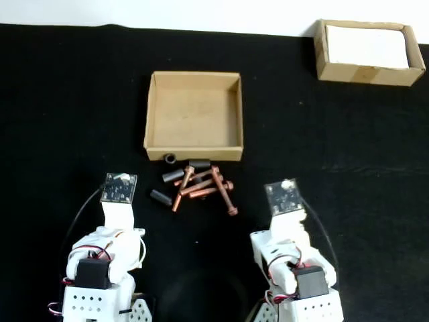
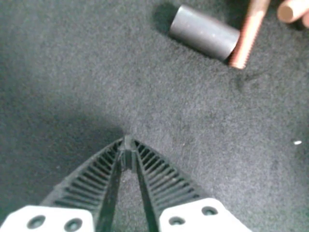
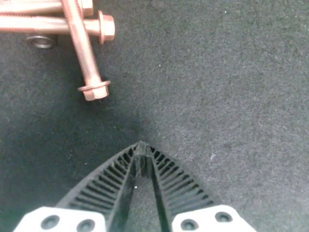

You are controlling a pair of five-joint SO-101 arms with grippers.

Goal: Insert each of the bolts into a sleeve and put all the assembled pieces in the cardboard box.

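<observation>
Black counter (image 1: 362,201), copper bolts (image 1: 224,190) and dark sleeves (image 1: 173,176) heaped mid-counter just beside cardboard box (image 1: 194,111), left hand (image 2: 128,145) and right hand (image 3: 141,147) both closed tight, holding nothing

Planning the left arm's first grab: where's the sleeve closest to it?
High view: the sleeve lies at the pile's left edge, just right of the left arm, its end beside a bolt's threaded tip.

Two cardboard boxes are on the table: a central box (image 1: 194,153) and a second box (image 1: 365,72) well apart from it. Just in front of the central box lie five dark sleeves (image 1: 173,176) and a crossed heap of copper bolts (image 1: 221,190), seemingly four, though the overlap blurs the count. Two arms (image 1: 107,261) stand nearer than the heap.
</observation>
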